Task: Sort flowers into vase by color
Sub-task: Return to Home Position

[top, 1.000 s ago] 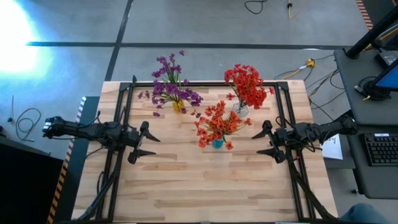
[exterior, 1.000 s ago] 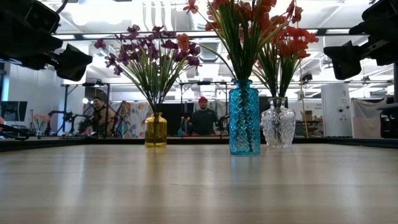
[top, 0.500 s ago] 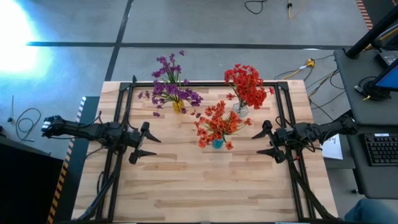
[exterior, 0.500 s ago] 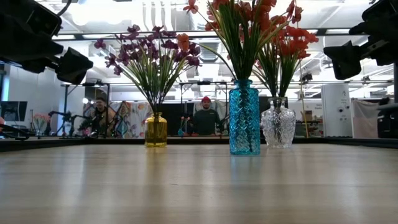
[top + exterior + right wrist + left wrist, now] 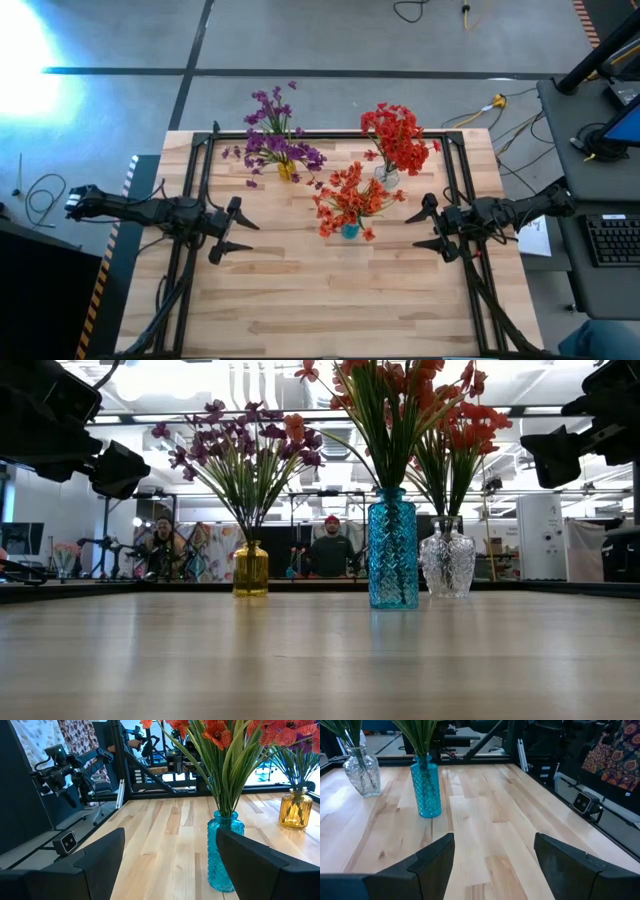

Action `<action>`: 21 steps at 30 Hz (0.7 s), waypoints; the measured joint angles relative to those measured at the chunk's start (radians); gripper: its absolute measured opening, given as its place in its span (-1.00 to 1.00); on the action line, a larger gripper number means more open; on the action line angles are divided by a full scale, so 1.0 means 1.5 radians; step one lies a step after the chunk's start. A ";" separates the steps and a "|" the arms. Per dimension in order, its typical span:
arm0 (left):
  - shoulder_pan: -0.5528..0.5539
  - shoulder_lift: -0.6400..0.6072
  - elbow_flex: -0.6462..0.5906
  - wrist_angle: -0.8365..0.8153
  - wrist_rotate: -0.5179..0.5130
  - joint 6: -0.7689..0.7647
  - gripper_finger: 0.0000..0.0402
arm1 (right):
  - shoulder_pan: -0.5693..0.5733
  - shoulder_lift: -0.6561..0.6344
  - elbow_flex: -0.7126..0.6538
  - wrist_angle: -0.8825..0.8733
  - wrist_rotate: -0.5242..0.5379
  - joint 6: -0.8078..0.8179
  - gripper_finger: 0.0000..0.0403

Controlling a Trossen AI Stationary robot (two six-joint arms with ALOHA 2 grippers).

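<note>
Over the pale plank table (image 5: 330, 300), the left gripper (image 5: 250, 234) and right gripper (image 5: 414, 231) hover with fingers spread, flanking the vases. Stems stand upright: purple flowers (image 5: 275, 140) in the textured amber vase (image 5: 250, 568), far left; red flowers (image 5: 350, 200) in the diamond-textured turquoise vase (image 5: 393, 550) and faceted clear vase (image 5: 446, 558).

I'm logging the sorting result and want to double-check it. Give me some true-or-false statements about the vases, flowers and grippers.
1. The yellow vase holds purple flowers. True.
2. The blue vase is empty. False: it holds orange flowers.
3. The clear vase holds red flowers. True.
4. The left gripper grips a flower. False: it is open and empty.
5. The right gripper is open, clear of the vases. True.
</note>
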 joint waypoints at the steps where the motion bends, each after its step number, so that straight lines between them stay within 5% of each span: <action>1: 0.000 0.001 0.000 0.000 0.000 0.000 0.31 | 0.000 0.000 0.000 0.000 0.000 0.000 0.51; 21: 0.000 0.025 0.000 0.000 0.000 0.000 0.31 | 0.000 0.000 0.000 0.000 0.000 0.000 0.53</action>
